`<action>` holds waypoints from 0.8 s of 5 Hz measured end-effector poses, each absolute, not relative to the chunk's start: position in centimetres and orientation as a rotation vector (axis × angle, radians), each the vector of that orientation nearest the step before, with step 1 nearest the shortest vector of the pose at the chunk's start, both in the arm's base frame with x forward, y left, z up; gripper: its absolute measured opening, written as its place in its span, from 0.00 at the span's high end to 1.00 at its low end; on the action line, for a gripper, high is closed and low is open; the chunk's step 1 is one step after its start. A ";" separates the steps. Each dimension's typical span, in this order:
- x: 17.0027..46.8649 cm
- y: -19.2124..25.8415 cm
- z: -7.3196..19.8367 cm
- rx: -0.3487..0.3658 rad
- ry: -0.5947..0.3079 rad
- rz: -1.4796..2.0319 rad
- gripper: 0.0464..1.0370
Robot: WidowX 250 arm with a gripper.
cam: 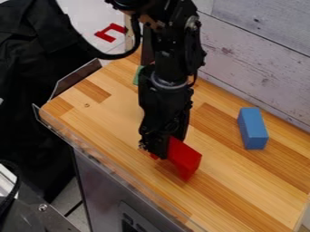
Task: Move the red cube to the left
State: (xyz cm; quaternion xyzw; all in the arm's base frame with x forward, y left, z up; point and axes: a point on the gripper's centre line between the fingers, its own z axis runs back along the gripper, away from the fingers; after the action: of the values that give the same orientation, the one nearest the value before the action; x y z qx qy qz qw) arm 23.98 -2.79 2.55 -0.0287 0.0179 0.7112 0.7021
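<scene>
"As the camera view has it, the red block (183, 158) lies on the wooden surface (103, 118), towards five o'clock, the gripper (160, 152) right at it. Is it held?"

"That cannot be told. The block looks light, stiff and rather smooth, hardly fragile. Its broad, flat faces, taken near the middle, should suit best; near an end, it might swivel."

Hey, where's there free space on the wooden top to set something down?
The wooden top is bare between the arm and the panel at picture left, and between the red block and blue block. It's crowded around the gripper and behind the arm by the green object.
</scene>
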 end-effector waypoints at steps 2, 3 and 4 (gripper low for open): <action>24.4 -2.3 1.7 -0.053 0.049 1.595 0.48; 24.3 -2.1 1.2 -0.028 0.054 1.579 0.44; 24.2 -2.0 1.0 -0.027 0.042 1.592 0.14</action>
State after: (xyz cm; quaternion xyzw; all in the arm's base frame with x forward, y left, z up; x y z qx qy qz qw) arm 24.18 -2.04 0.97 -0.0122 0.0189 0.7144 0.6994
